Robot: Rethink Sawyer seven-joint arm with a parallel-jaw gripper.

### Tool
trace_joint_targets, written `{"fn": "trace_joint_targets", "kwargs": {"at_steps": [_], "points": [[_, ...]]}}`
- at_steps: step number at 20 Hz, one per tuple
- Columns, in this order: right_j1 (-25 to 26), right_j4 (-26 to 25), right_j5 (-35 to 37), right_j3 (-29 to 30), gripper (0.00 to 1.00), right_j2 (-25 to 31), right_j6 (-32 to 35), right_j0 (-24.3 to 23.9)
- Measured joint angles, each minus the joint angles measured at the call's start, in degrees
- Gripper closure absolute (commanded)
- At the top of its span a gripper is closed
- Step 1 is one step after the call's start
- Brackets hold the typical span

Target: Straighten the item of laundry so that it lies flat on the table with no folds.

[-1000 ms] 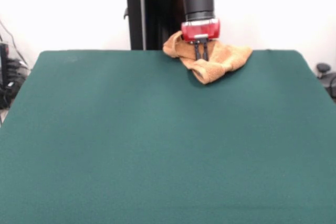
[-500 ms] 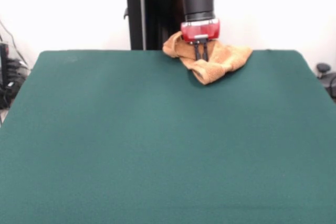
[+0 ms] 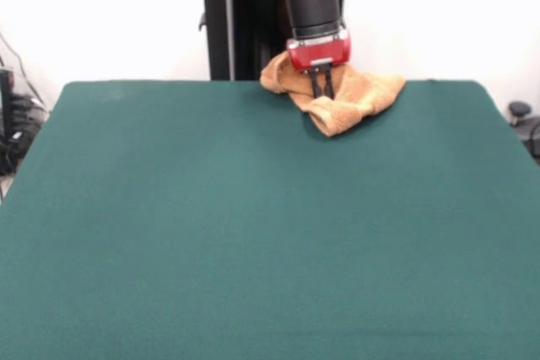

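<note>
Presently the towel (image 3: pixel 342 94) sits bunched at the far edge of the desk (image 3: pixel 253 225), a little right of centre, right at the desk's far rim. It is crumpled, not flat: a rolled fold juts toward the camera at its lower end, a lobe reaches out to the right, and a smaller lobe shows on the left behind the arm. The gripper (image 3: pixel 321 88) comes down from the red and black arm (image 3: pixel 314 2) directly over the heap. Its two thin black fingers (image 3: pixel 316 83) stand close together, almost parallel, tips sunk in the cloth's upper folds. Whether they pinch any fabric cannot be told from this view. The arm leans slightly, wrist tilted. All other green surface lies bare of cloth.
</note>
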Motion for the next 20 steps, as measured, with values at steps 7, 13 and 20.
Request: {"fn": "trace_joint_targets", "kwargs": {"at_steps": [7, 13, 20], "points": [[-3.9, -1.3, 11.9, -1.2, 1.0, 3.6, 0.0, -1.2], [-5.3, -2.7, 17.0, -2.2, 1.0, 5.0, 0.0, -1.2], [-6.5, -7.8, 22.6, -3.3, 1.0, 8.7, 0.0, -4.2]]}}
